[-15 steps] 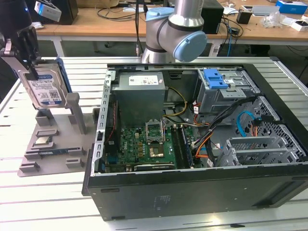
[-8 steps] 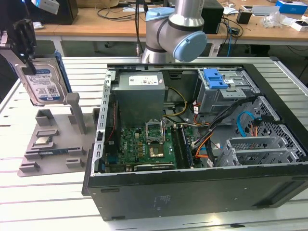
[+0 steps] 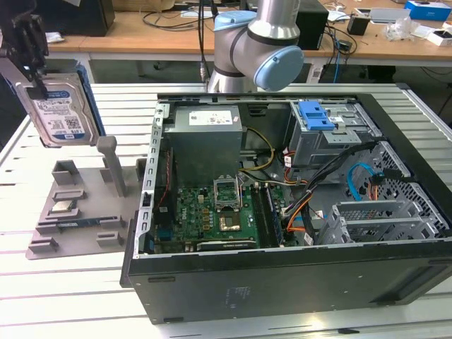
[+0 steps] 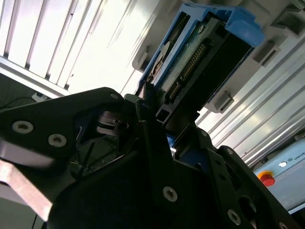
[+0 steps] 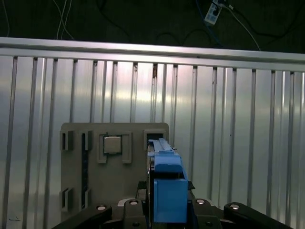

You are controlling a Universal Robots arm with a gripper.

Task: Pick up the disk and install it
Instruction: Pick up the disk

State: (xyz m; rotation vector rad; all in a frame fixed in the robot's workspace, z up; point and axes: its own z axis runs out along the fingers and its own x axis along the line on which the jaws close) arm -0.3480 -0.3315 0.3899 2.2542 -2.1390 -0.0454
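Tool point(image 3: 34, 79) is closed on the disk point(image 3: 62, 116), gripping its upper edge. The disk hangs upright, clear of the surface point(image 3: 70, 300), above the grey fixture point(image 3: 78, 212) at the exterior view's left. An open computer case point(image 3: 282, 289) stands just beside the fixture, to its right.

Grey arm joint point(image 3: 272, 49) at rear, black gripper point(image 3: 34, 76) high at the exterior view's left, jaws clamped on the disk point(image 3: 63, 116)
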